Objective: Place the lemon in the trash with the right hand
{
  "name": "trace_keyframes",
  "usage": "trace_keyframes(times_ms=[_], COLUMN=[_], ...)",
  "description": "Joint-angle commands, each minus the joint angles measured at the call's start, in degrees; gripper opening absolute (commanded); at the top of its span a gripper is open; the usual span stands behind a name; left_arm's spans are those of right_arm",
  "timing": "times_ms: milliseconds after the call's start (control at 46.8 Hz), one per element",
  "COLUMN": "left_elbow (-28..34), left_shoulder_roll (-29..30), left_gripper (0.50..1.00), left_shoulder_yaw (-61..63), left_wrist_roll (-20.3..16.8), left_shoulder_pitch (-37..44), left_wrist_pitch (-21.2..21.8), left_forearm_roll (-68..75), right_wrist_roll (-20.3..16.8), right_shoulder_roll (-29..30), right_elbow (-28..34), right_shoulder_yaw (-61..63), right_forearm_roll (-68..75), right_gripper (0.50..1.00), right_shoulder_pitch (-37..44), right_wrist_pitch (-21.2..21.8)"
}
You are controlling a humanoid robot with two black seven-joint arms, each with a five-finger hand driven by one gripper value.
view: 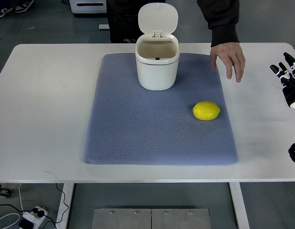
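Observation:
A yellow lemon (206, 110) lies on the blue mat (137, 133), right of centre. A small white trash bin (157, 59) stands at the mat's far middle with its lid flipped up and open. My right hand (286, 69) is at the right edge of the picture, over the bare table, well right of the lemon. Its fingers are spread and hold nothing. My left hand is out of view.
A person's hand (229, 57) in a dark sleeve rests over the mat's far right corner, between the bin and my right hand. The white table (42, 119) extends beyond the mat on both sides. A black cable loop (294, 154) shows at the right edge.

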Motion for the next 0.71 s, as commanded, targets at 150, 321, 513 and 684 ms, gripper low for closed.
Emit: trace_keyframes(times_ms=[150, 321, 513, 684], left_elbow=[0.00, 0.00, 0.00, 0.00], left_shoulder_roll=[0.00, 0.00, 0.00, 0.00], left_gripper=[1.000, 1.000, 1.000, 1.000], left_shoulder_yaw=[0.00, 0.00, 0.00, 0.00], left_wrist_roll=[0.00, 0.00, 0.00, 0.00], left_shoulder_pitch=[-0.35, -0.53, 0.27, 0.18], left_wrist_pitch=[0.02, 0.11, 0.02, 0.11], left_forearm_roll=[0.18, 0.18, 0.18, 0.18], right_wrist_roll=[-0.06, -0.06, -0.06, -0.06], right_shoulder_roll=[-0.01, -0.01, -0.01, 0.08], right_elbow=[0.01, 0.01, 0.01, 0.01], right_shoulder_yaw=[0.00, 0.00, 0.00, 0.00], right_forearm_roll=[0.00, 0.00, 0.00, 0.00], right_gripper=[1.000, 1.000, 1.000, 1.000], right_shoulder_pitch=[0.00, 0.00, 0.09, 0.09], right_wrist_pitch=[0.00, 0.00, 0.00, 0.09])
